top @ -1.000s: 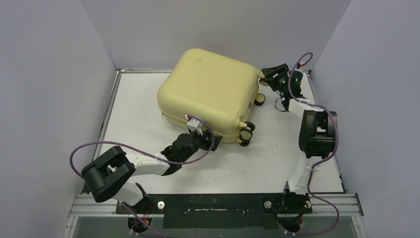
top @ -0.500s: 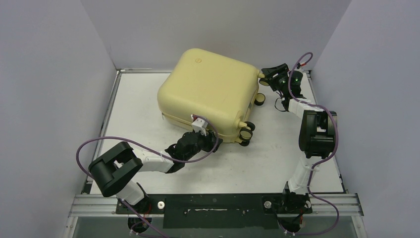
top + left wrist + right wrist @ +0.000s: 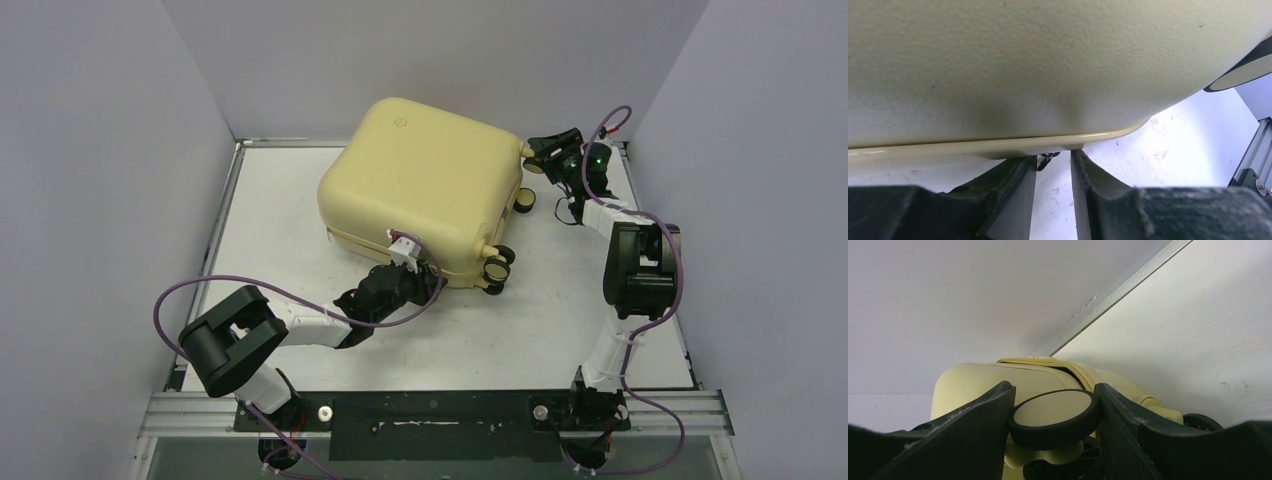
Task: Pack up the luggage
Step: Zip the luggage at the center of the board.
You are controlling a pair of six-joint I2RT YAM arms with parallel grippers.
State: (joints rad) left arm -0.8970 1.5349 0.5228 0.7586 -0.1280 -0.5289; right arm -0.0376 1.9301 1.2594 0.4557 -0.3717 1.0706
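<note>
Right wrist view shows right jaws clamping the luggage (image 3: pixel 420 185) wheel (image 3: pixel 1055 415); left jaws' hold unclear.

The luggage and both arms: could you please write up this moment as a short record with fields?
luggage: pale yellow, shut, lying flat on the table; contents hidden
left gripper: at the near edge seam, jaws a little apart
small dark tab: hangs below the seam between the left fingertips, not visibly pinched
right gripper: at the far right corner, closed on a wheel
wheel: cream face, black tyre, touching both fingers
</note>
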